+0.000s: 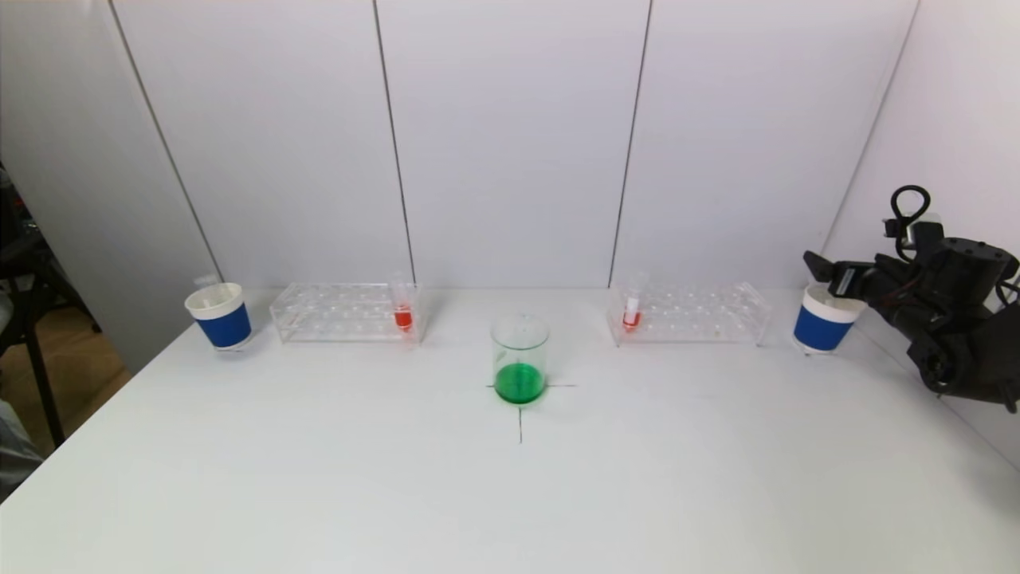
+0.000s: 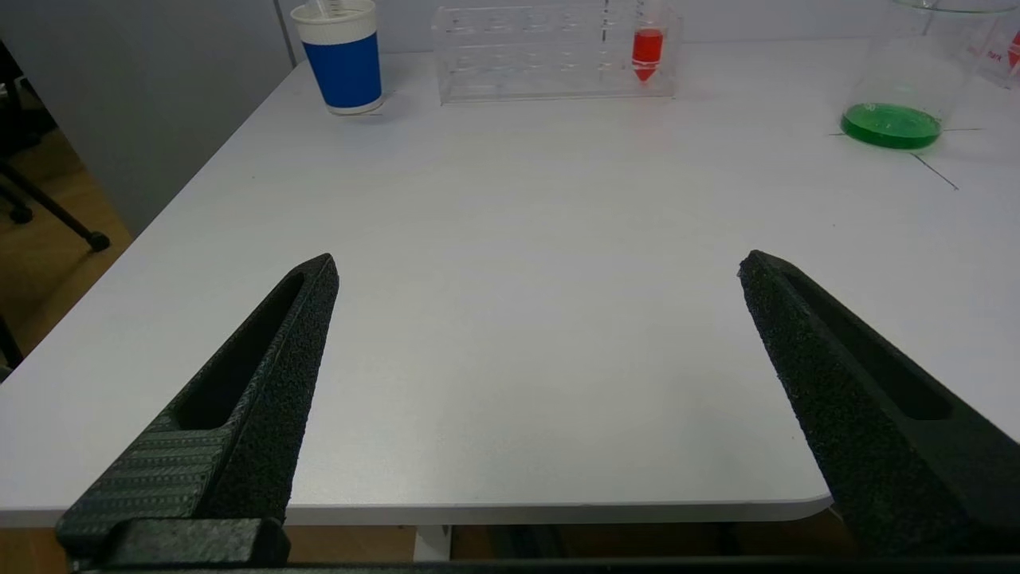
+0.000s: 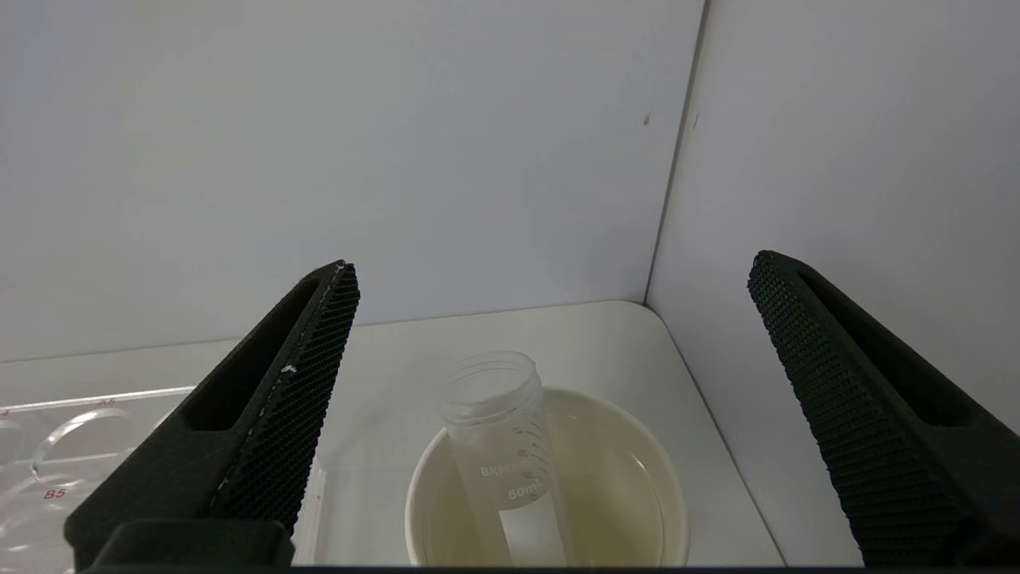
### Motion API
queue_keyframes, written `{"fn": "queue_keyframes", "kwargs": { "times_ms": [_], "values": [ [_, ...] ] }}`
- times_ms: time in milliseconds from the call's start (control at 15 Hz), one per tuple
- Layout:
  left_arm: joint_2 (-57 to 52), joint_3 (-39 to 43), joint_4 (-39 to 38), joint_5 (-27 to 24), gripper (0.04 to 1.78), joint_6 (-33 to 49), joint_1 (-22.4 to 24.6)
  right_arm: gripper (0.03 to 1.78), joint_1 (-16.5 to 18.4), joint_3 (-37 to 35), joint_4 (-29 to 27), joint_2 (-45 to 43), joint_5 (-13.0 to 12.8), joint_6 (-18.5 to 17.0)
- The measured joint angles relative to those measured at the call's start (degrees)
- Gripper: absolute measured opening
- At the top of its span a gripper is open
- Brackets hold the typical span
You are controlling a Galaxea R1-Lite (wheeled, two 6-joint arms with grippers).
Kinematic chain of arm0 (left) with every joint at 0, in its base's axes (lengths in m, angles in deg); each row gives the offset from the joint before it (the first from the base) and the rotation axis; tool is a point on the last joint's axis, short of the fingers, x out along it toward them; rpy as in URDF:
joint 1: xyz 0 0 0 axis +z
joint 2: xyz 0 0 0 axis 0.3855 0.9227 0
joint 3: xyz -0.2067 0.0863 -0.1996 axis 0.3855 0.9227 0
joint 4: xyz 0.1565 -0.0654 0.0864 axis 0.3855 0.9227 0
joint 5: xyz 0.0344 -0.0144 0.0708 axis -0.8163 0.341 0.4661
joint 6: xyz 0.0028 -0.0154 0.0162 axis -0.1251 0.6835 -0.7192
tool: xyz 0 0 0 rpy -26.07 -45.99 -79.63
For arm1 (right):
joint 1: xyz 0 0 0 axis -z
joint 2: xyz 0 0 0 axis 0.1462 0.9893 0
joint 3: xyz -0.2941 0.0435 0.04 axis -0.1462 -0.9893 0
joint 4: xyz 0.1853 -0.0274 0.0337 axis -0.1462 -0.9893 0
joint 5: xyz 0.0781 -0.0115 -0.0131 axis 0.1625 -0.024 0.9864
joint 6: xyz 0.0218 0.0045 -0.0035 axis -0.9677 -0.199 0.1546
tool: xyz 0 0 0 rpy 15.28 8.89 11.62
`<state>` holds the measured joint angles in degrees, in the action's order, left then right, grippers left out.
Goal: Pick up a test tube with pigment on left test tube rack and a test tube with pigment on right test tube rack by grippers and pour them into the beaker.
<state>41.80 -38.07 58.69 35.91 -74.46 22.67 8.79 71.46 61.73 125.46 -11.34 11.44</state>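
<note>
place: lab bench | my evidence: clear test tube racks [image 1: 347, 312] with red-filled tubes [image 1: 403, 317] | glass beaker [image 1: 519, 359] of green liquid | white counter [image 1: 510, 494], plain grey panel walls [image 1: 510, 143]

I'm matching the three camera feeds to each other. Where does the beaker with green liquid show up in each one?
Head view: beaker at table centre, on the cross mark.
Left wrist view: beaker at upper right edge.
Right wrist view: not in it.
Shared landmark: right rack.

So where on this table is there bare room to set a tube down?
The whole near half of the table in front of the beaker is bare. The back row is crowded: left cup, left rack, right rack, right cup.
</note>
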Motion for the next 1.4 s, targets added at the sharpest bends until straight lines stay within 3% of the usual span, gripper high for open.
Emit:
{"fn": "queue_keyframes", "kwargs": {
  "times_ms": [867,1133,1400],
  "values": [
    [0.0,0.0,-0.02,0.0,1.76,0.01,0.0,1.78,-0.12,-5.07,-0.59,-8.08,0.74,-0.04],
    [0.0,0.0,0.0,0.0,1.76,0.0,0.0,1.78,-1.66,-14.6,0.0,-16.21,2.19,0.1],
    [0.0,0.0,0.0,-0.02,1.76,0.0,0.0,1.78,-6.4,-28.27,1.4,-27.29,2.22,0.18]
  ]
}}
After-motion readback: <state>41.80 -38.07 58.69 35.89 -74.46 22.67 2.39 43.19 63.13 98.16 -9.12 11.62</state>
